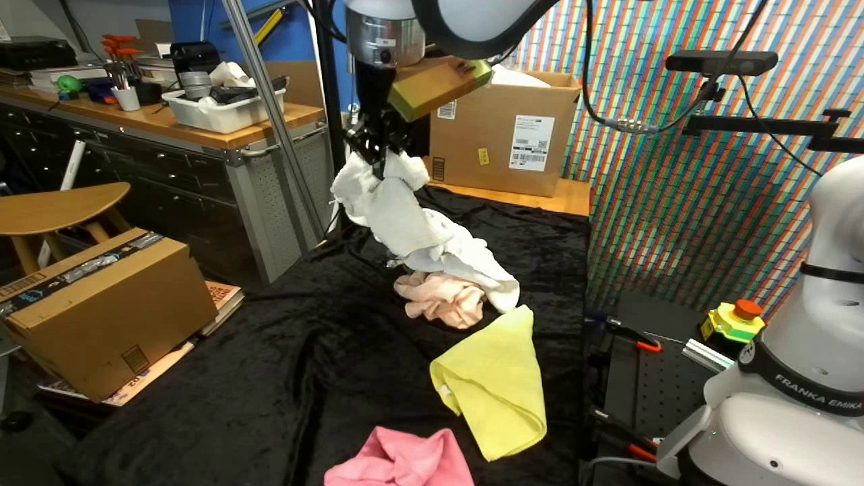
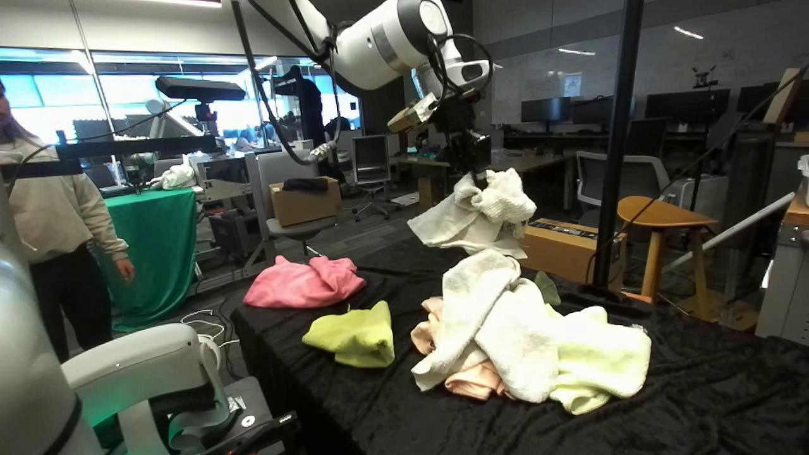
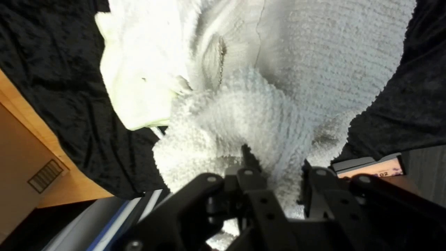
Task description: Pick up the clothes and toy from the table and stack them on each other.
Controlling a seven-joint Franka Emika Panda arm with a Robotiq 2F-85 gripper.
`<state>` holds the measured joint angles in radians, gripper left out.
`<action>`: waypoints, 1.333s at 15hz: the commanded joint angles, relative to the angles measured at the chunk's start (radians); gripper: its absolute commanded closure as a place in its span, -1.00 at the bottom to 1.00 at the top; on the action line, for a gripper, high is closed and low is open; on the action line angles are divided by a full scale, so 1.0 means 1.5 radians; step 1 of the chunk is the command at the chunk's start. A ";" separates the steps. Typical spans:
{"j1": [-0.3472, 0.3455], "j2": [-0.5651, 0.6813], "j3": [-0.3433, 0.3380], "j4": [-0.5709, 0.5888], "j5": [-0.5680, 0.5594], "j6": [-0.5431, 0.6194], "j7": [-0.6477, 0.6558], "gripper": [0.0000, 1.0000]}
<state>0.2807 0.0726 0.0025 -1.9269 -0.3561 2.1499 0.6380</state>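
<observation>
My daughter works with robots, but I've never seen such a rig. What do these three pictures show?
This is a robot arm ending in a black claw. Two views come from cameras outside the robot. The wrist view comes from a camera on the arm, looking past the claw's fingers. The surface is spread with black fabric. On it lie a pink cloth, a yellow-green cloth, and a heap of white, peach and pale yellow cloth. The claw grips one white cloth and holds it up; whether its lower end touches the heap, I can't tell.

Wht arm (image 1: 776, 439), blk bands (image 1: 830, 273), "FRANKA EMIKA" ltrs (image 1: 818, 393); blk cbls (image 2: 249, 50); blk jaws w/ screws (image 3: 321, 172).
</observation>
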 commanded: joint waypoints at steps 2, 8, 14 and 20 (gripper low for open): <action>-0.054 -0.079 0.028 -0.096 -0.036 0.011 0.055 0.77; -0.088 -0.023 0.043 -0.119 -0.028 0.021 0.071 0.77; -0.086 0.083 0.024 -0.113 -0.028 0.011 0.120 0.77; -0.087 0.104 -0.006 -0.118 -0.033 0.005 0.172 0.77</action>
<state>0.1565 0.2093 0.0050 -2.1028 -0.3907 2.1622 0.8522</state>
